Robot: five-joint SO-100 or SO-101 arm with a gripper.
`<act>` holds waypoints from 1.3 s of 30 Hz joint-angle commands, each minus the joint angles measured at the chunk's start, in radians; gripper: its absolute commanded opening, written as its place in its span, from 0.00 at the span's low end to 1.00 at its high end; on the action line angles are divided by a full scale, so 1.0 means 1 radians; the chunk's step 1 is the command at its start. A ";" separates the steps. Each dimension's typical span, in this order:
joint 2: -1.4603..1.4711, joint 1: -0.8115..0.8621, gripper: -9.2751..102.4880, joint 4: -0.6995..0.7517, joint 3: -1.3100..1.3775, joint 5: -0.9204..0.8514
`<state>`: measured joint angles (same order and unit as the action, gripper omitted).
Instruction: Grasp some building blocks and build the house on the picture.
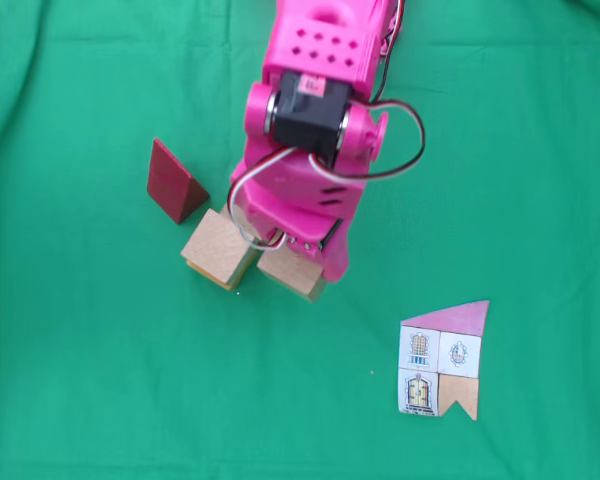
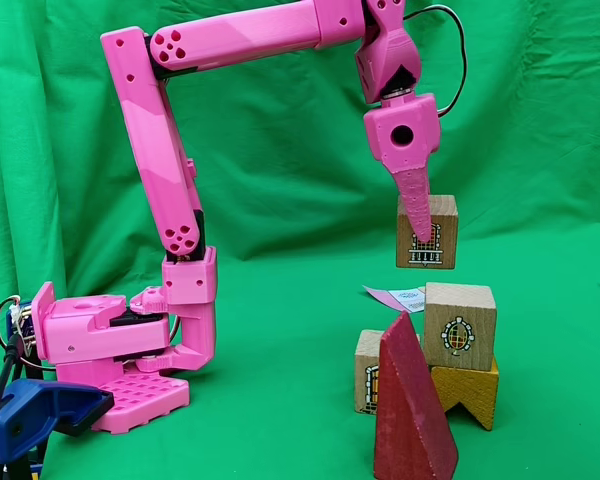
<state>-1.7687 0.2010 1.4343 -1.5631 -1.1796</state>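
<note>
**Blocks: one aloft, three down, wedge apart**

Window-printed wooden cube (image 2: 427, 232) is airborne above the cluster. Below, a cube (image 2: 460, 326) sits on a yellow notched block (image 2: 467, 390); another cube (image 2: 369, 372) stands beside them. Dark red wedge (image 1: 173, 181) stands separately on the cloth. Paper house picture (image 1: 443, 358) lies flat, well apart.

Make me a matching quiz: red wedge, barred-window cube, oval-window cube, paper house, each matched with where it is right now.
1. red wedge
2. barred-window cube
3. oval-window cube
4. paper house

A. on the yellow notched block
B. lying flat on the cloth
C. held in the air by the gripper
D. standing on the cloth, point up

Pairs: 1-D, 2-C, 3-A, 4-B
</note>
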 commanded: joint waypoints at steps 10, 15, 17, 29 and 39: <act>-0.066 0.003 0.26 -0.002 0.026 0.006; -0.058 -0.006 0.26 -0.002 0.026 0.006; -0.060 -0.002 0.26 -0.002 0.026 0.006; -0.054 -0.002 0.26 -0.002 0.025 0.006; -0.049 0.003 0.26 0.000 0.021 -0.052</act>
<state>-1.7886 0.1963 1.4343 -1.5631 -1.1950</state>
